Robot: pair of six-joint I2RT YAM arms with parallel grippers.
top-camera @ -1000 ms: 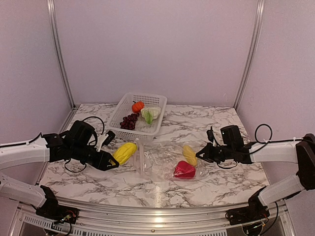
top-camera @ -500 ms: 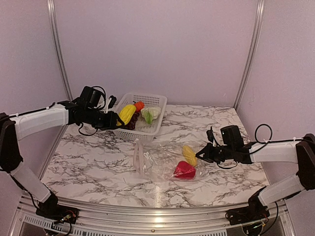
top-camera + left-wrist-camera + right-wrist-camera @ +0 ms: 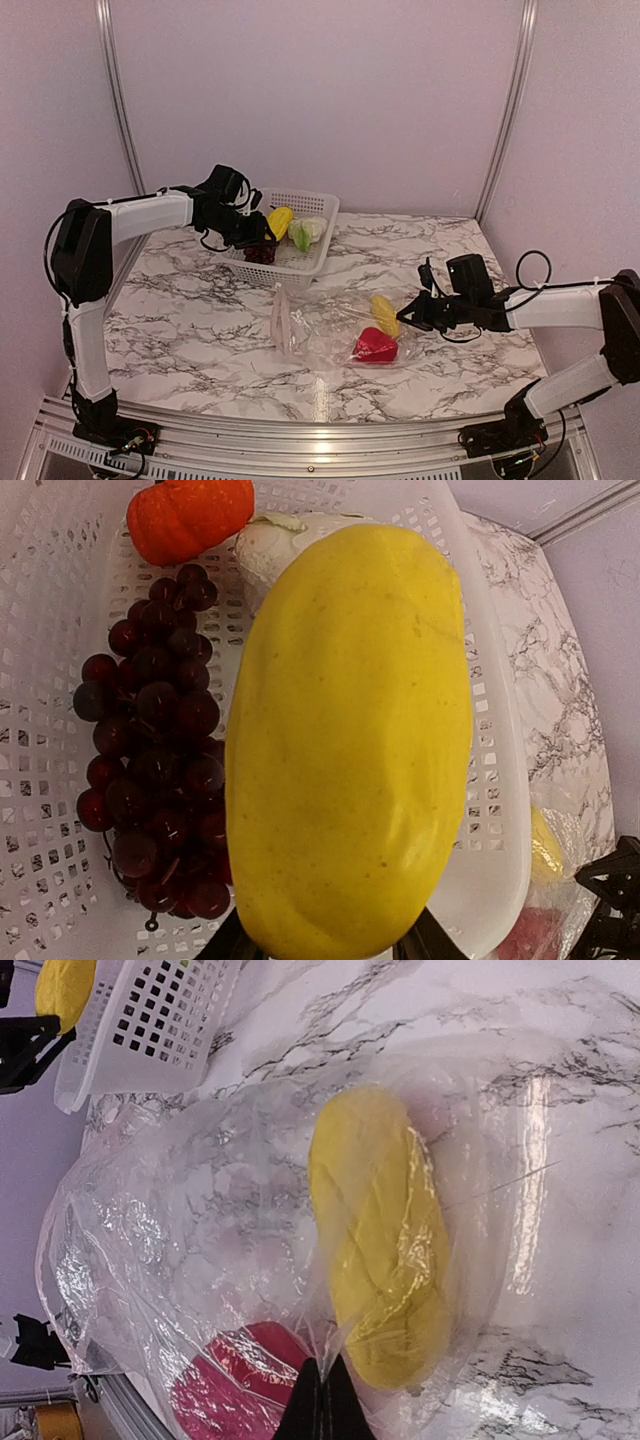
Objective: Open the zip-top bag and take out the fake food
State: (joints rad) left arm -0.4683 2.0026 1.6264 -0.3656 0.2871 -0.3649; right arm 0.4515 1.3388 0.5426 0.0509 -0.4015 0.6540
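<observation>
Your left pincer (image 3: 263,231) grasps 1 yellow piece (image 3: 350,750) just above the white basket (image 3: 492,780). The grapes (image 3: 160,760), orange fruit (image 3: 190,515) and cabbage (image 3: 262,546) lie below it. Your right pincer (image 3: 318,1400) is clenched on the zip-top bag (image 3: 180,1240). Just ahead of its tips, a second yellow piece (image 3: 380,1260) and a red piece (image 3: 240,1380) lie inside.

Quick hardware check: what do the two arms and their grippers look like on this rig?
Both alike: the left arm and right arm have white tubular links with black joints, wrists and bases. The left gripper and right gripper are black, each with two slim fingers. Black cables loop loosely at each wrist. No markings legible.
</observation>
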